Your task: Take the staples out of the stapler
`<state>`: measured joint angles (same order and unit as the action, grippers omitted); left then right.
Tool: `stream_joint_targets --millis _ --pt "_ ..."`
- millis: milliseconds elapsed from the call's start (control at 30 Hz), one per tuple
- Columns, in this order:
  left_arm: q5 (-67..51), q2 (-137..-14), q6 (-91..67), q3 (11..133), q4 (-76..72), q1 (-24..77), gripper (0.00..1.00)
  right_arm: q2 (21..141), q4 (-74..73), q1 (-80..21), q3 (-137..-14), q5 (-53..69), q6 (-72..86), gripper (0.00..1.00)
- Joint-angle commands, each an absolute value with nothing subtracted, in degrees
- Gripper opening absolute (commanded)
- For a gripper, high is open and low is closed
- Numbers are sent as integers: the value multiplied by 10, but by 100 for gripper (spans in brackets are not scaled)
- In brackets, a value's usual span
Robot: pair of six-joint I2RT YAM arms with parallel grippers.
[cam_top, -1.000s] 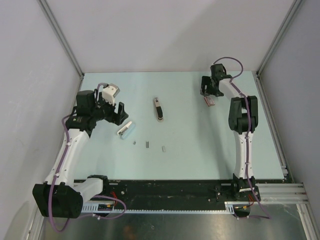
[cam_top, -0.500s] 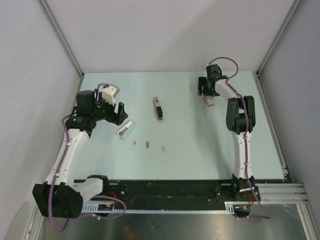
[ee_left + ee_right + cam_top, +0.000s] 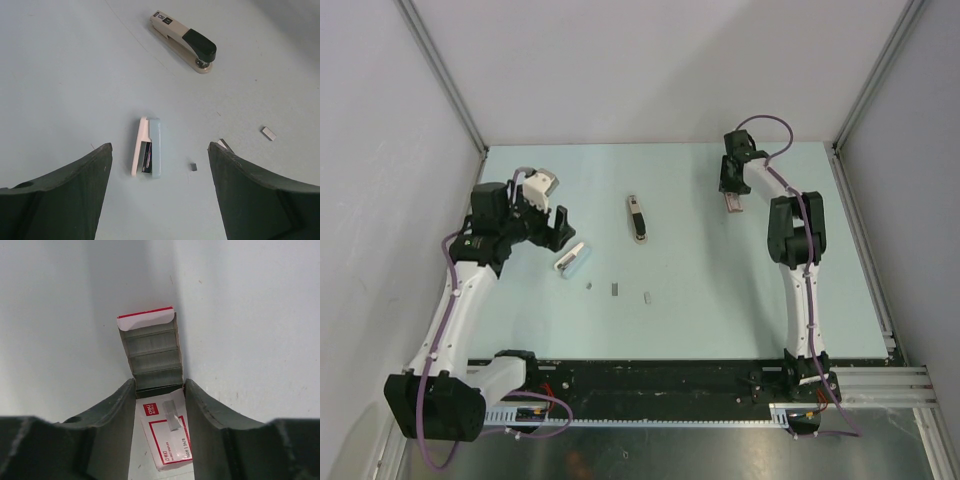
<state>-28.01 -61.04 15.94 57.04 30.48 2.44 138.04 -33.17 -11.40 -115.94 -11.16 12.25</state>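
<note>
A small white and light-blue stapler point(image 3: 148, 147) lies on the table just ahead of my left gripper point(image 3: 160, 200), which is open and empty above the table. The stapler also shows in the top view point(image 3: 570, 258), next to the left gripper point(image 3: 558, 228). A beige stapler with a black top point(image 3: 184, 41) lies further off, mid-table point(image 3: 638, 217). Loose staples lie as grey bits point(image 3: 193, 167) point(image 3: 269, 133) in a row point(image 3: 616, 289). My right gripper point(image 3: 160, 385) at the far right point(image 3: 731, 188) grips the open staple box point(image 3: 152, 352) by its sides.
The box's white and red sleeve point(image 3: 167, 440) lies between the right fingers with a short staple strip point(image 3: 172, 415) on it. Grey walls and metal rails point(image 3: 445, 85) close in the table point(image 3: 720, 300) on three sides.
My right gripper has closed on the staple box. The left arm has hardly moved.
</note>
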Motion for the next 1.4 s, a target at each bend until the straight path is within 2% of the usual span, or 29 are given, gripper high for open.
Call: stream_joint_targets --millis 0,100,200,633,1000,1233,1300,1367 --pt "-280 -587 169 569 304 20 82 1399 -396 -128 -1166 -140 159 41" --pt "-280 -582 170 569 307 20 82 1392 -410 -130 -1154 -143 195 30" --pt "-280 -574 174 569 310 20 82 1374 -412 -133 -1120 -137 233 26" --pt "-276 -511 200 551 333 20 83 1194 -336 -199 -813 -94 346 21" --pt "-288 -462 216 531 357 20 83 1047 -374 -383 -630 -120 526 20" --pt "-302 -444 226 526 374 20 83 1002 -391 -479 -559 -144 679 26" --pt "-306 -444 227 529 379 20 83 1001 -389 -484 -558 -141 691 31" --pt "-313 -443 228 533 384 20 83 1003 -383 -482 -558 -130 695 41"
